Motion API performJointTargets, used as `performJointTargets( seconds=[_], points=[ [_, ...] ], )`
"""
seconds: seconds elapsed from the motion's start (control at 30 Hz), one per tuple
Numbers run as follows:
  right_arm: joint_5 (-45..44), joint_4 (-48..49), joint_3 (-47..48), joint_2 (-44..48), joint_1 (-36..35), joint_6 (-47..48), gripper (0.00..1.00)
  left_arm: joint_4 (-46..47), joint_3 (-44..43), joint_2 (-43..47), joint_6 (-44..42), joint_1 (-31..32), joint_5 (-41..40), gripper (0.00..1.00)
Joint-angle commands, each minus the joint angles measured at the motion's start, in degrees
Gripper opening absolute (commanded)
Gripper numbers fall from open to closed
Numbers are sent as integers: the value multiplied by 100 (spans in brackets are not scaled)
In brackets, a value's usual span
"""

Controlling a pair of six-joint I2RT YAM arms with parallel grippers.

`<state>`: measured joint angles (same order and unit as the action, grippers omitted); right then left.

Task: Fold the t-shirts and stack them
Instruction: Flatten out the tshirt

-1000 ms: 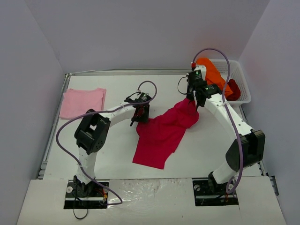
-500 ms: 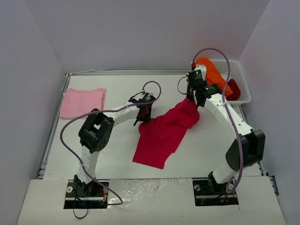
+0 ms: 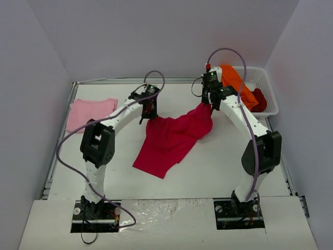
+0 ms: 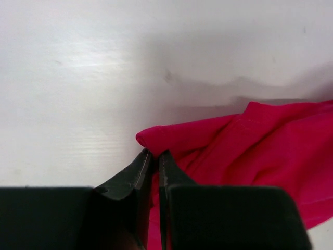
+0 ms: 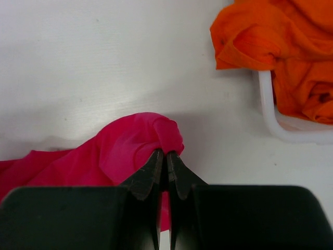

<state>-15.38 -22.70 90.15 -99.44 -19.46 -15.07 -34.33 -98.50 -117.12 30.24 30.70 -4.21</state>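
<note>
Left gripper (image 4: pixel 154 154), fingers nearly pressed together, pinches the crimson t-shirt (image 3: pixel 169 140) at its left edge. Right gripper (image 5: pixel 166 153) likewise pinches its right corner (cloth draped mid-table between them). Only the overhead view shows the pale pink t-shirt (image 3: pixel 91 113) far left; the right wrist view shows the orange t-shirt (image 5: pixel 281 47) overhanging the basket (image 5: pixel 268 112).

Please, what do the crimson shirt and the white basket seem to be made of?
The crimson shirt looks like soft matte knit cloth, perhaps cotton: it drapes, wrinkles, and shows a stitched edge. The basket seems white plastic, slightly glossy: smooth rounded rim, open mesh walls.
</note>
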Motion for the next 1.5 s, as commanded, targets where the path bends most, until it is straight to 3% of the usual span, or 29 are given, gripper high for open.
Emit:
performJointTargets(
  seconds=[0.0, 0.2, 0.3, 0.53, 0.77, 1.07, 1.23, 1.33, 1.47],
  points=[
    [104, 160, 922, -365, 144, 136, 0, -539, -791, 751, -149, -608, -168, 2],
    [369, -278, 2513, -647, 399, 215, 0, -1111, -1268, 1620, -395, -1487, -89, 2],
    [272, -463, 2745, -419, 461, 312, 0, -1243, -1268, 2086, -501, -1760, -37, 2],
    [290, -490, 1807, 530, 496, 233, 0, -1314, -988, 2887, -572, -1813, -2, 2],
    [105, -525, 865, 1268, 514, 277, 0, -1103, -40, 3353, -572, -1795, 289, 2],
    [227, -753, 636, 1629, 505, 251, 0, -936, 910, 3687, -405, -1760, 640, 2],
    [342, -754, -172, 1954, 505, 162, 0, -778, 1963, 3916, -282, -1559, 483, 2],
    [307, -701, -497, 1955, 496, 189, 0, -672, 2290, 3951, -255, -1339, -25, 2],
    [263, -710, -429, 1858, 461, 110, 0, -602, 2511, 3724, -255, -988, -474, 2]
  ],
)
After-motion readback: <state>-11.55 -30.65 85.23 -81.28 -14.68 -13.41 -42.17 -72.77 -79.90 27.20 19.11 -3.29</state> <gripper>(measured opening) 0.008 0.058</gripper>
